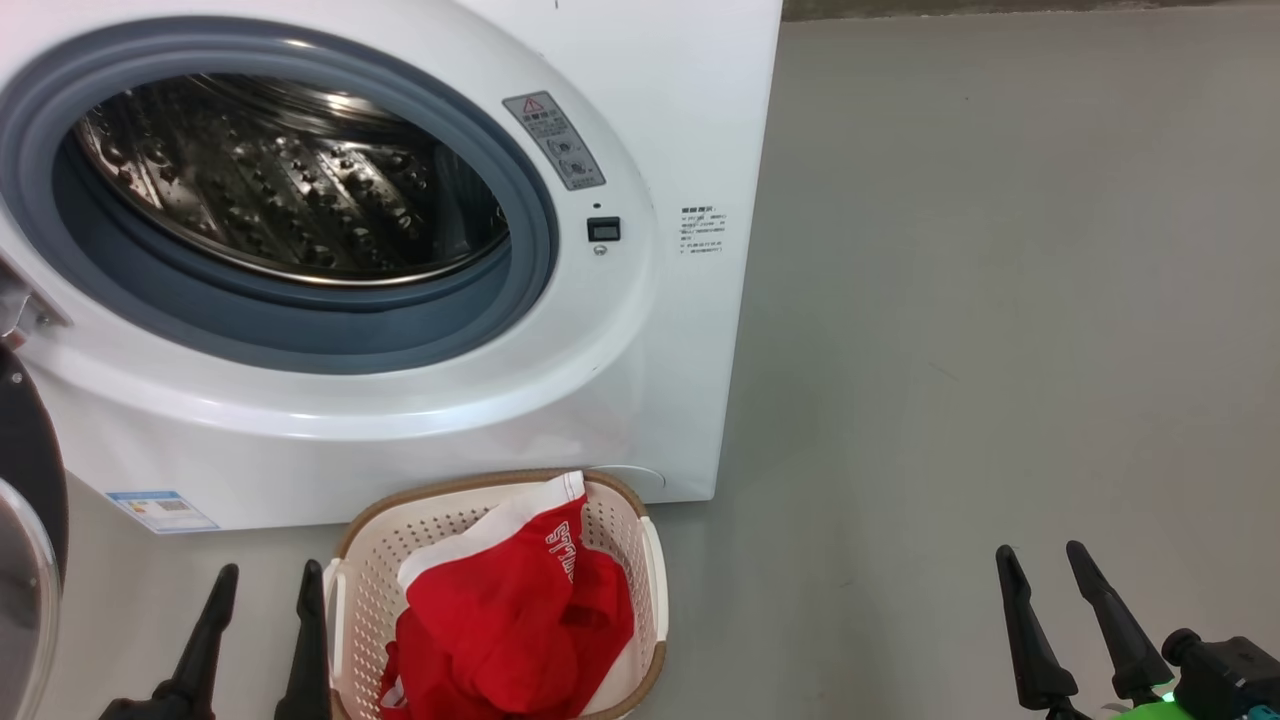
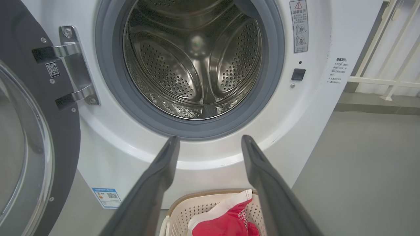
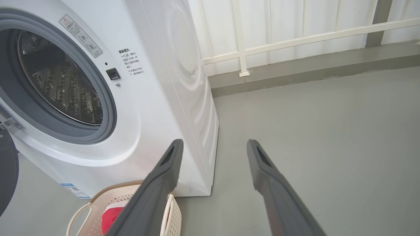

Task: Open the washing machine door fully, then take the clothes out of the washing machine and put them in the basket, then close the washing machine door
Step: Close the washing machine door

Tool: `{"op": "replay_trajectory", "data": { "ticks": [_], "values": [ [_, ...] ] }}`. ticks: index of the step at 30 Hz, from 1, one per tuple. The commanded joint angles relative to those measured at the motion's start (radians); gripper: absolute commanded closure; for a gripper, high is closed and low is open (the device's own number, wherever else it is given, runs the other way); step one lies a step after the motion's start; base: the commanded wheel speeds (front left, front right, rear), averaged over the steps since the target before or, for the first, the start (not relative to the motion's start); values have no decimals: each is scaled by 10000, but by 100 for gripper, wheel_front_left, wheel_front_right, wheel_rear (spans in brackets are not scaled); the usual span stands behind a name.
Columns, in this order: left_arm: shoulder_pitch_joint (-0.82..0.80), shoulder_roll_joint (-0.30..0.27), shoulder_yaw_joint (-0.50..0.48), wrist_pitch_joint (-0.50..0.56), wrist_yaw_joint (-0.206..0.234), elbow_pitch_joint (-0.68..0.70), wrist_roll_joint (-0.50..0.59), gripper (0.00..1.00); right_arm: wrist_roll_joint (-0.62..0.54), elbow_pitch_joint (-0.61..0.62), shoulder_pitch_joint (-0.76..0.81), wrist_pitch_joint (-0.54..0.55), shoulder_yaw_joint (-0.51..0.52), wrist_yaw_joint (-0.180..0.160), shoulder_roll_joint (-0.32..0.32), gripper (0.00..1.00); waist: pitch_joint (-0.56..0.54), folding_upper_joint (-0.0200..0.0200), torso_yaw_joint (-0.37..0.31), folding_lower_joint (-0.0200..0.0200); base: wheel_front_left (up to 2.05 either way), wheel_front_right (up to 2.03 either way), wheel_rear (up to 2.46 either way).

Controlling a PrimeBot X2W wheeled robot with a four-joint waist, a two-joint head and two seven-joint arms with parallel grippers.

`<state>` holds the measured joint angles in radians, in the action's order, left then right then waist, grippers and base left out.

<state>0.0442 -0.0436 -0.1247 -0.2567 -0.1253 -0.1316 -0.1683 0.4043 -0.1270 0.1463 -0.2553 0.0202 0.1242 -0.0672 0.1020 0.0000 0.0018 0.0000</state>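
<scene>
Left tool (image 1: 270, 567) gapes beside basket (image 1: 450, 485); right tool (image 1: 1039, 549) gapes over floor (image 1: 1000, 300).

Bare grey floor (image 1: 1000, 300) meets a white railing (image 3: 239, 32) at its far edge.

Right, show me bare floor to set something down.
Free: the grey floor right of the washing machine and basket, up to the right gripper. Crowded: the strip between the open washing machine door and the basket, where the left gripper hangs.
</scene>
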Motion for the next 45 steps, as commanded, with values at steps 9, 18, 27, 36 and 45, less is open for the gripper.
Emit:
{"op": "replay_trajectory", "data": {
  "ticks": [9, 18, 27, 36, 45],
  "values": [
    [-97, -67, -210, -51, -54, 290, 20, 0, 18, 250, -125, -65, -252, 65, -162, 0, -5, 0, -1, 0, -63, 63, 0],
    [-95, -67, -210, -51, -54, 312, 12, 0, 23, 252, -133, -65, -232, 65, -139, 0, 20, 0, -26, 0, -136, 136, 0],
    [-137, -66, -190, -51, -54, 361, -54, 0, 24, 271, -139, -65, -208, 65, -116, 0, 59, 0, 15, 0, -65, 65, 0],
    [-192, -66, -226, -51, -14, 310, -41, 0, 8, 258, -168, -65, -203, 65, -104, 0, 76, 0, 46, 0, 0, 0, 0],
    [-304, -66, -76, -51, 180, 175, -267, 0, -5, 196, -272, -65, -347, 65, -219, 0, 74, 0, 498, 0, 0, 0, 0]
  ]
}}
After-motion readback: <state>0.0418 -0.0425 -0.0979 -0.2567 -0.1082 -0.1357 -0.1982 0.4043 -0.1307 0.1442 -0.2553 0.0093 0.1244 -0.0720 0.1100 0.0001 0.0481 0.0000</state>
